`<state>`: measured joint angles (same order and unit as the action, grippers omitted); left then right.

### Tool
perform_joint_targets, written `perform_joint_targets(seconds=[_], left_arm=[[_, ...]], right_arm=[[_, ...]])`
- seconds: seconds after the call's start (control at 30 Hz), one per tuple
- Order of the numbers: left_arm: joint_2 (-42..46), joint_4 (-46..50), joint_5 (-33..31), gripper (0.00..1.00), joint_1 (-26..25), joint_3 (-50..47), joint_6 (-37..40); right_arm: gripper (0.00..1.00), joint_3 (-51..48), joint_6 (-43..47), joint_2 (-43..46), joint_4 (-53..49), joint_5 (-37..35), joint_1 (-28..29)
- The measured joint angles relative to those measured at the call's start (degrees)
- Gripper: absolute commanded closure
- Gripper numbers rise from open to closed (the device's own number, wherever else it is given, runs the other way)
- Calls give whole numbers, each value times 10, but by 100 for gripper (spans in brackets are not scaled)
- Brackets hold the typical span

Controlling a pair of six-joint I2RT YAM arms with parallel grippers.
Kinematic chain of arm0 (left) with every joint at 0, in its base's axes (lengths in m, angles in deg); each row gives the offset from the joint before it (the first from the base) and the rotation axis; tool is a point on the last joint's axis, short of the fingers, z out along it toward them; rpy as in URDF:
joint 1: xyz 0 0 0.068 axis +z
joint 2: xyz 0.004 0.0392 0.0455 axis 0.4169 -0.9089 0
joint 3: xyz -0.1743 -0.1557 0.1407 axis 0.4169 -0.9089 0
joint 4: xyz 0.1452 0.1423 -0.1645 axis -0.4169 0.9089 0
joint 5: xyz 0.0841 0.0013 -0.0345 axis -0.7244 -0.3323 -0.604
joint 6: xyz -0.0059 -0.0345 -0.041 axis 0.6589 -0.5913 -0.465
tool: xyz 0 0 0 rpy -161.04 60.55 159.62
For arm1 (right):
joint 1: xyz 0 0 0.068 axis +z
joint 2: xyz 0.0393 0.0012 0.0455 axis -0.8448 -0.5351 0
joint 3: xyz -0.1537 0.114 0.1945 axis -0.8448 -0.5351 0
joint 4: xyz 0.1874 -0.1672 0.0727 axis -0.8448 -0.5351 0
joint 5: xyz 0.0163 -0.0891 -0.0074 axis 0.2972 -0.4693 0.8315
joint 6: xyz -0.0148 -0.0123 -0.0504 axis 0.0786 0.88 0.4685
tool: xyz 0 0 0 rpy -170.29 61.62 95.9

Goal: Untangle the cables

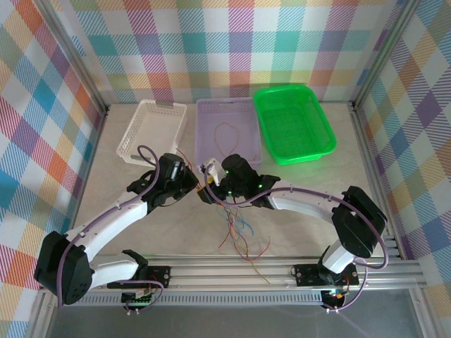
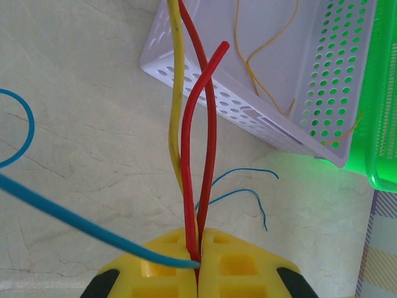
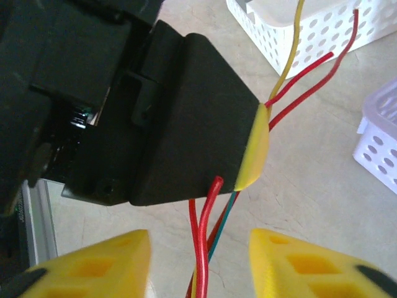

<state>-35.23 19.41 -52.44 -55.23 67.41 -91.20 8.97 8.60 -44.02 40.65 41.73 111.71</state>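
Observation:
My left gripper (image 2: 200,251) is shut on the cables: two red strands (image 2: 208,124), a yellow one (image 2: 177,93) and a blue one (image 2: 68,220) come out of its yellow jaws. In the top view it (image 1: 197,189) meets my right gripper (image 1: 208,182) at mid-table, and the rest of the cables (image 1: 236,229) hang and spread toward the near edge. My right gripper (image 3: 198,242) is open, its fingers on either side of red and teal strands (image 3: 214,192) just below the left gripper's finger (image 3: 254,149), touching neither.
A white basket (image 1: 151,130), a lilac tray (image 1: 243,113) holding an orange cable (image 1: 225,134), and a green basket (image 1: 292,123) line the far side. Thin blue strands (image 2: 248,180) lie on the table near the lilac tray's corner (image 2: 248,118).

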Motion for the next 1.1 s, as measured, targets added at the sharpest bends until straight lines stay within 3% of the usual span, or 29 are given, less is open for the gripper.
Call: perform_joint_targets(seconds=[0.4,0.7,0.9,1.1], left_arm=[[0,0,0,100,0,0,-2],[0,3,-5,100,0,4,-2],[5,4,-4,100,-1,4,-2],[18,6,-7,100,-2,4,0]], right_arm=[[65,0,-10,-14,8,3,0],[100,-2,-17,-18,13,0,0],[100,-13,-17,-1,17,-12,1],[100,-58,-11,76,14,-37,-3]])
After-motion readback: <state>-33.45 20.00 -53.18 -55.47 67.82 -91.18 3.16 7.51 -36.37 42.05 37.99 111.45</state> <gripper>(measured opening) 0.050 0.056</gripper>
